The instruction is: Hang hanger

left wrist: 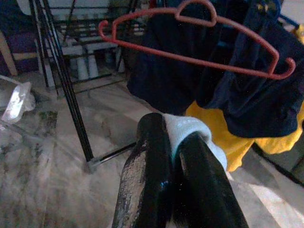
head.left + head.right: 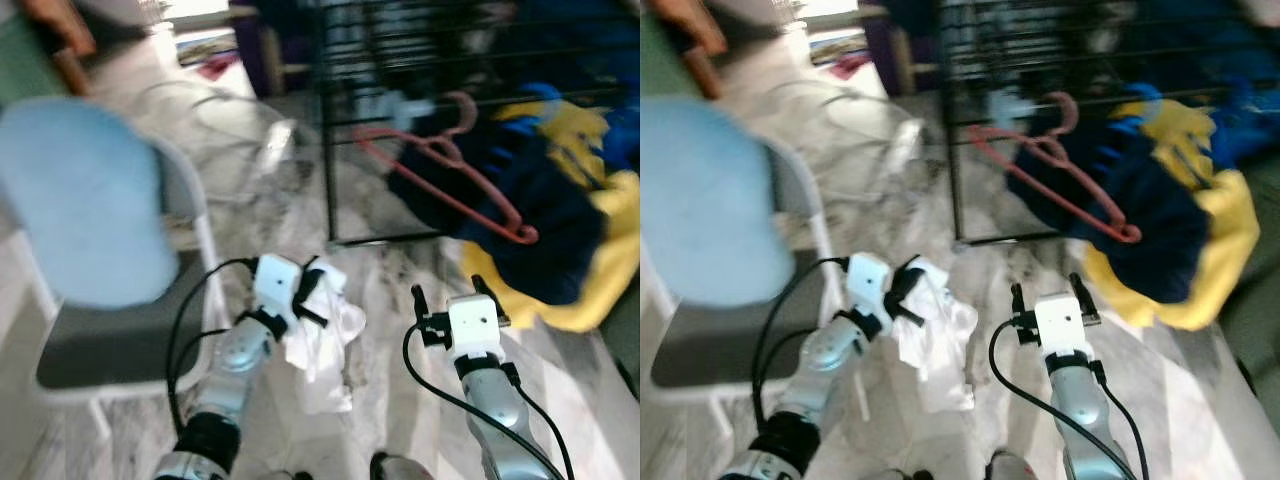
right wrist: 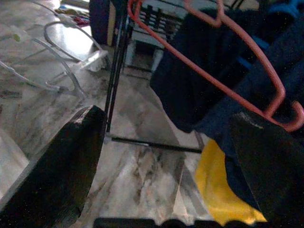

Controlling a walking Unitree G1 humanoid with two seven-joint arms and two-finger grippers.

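Note:
A red plastic hanger (image 2: 440,170) hangs by its hook on a black wire drying rack (image 2: 400,60), in front of dark blue and yellow clothes (image 2: 560,230). My left gripper (image 2: 308,283) is shut on a white cloth (image 2: 325,345) that droops below it; in the left wrist view the fingers (image 1: 152,180) pinch the white cloth (image 1: 190,130) with the hanger (image 1: 190,42) ahead. My right gripper (image 2: 450,292) is open and holds nothing, low and short of the hanger (image 3: 218,71).
A grey chair (image 2: 120,340) with a light blue cushion (image 2: 80,200) stands at my left. A clear plastic frame (image 2: 240,130) lies on the marble floor behind it. The rack's black upright (image 2: 328,150) rises straight ahead.

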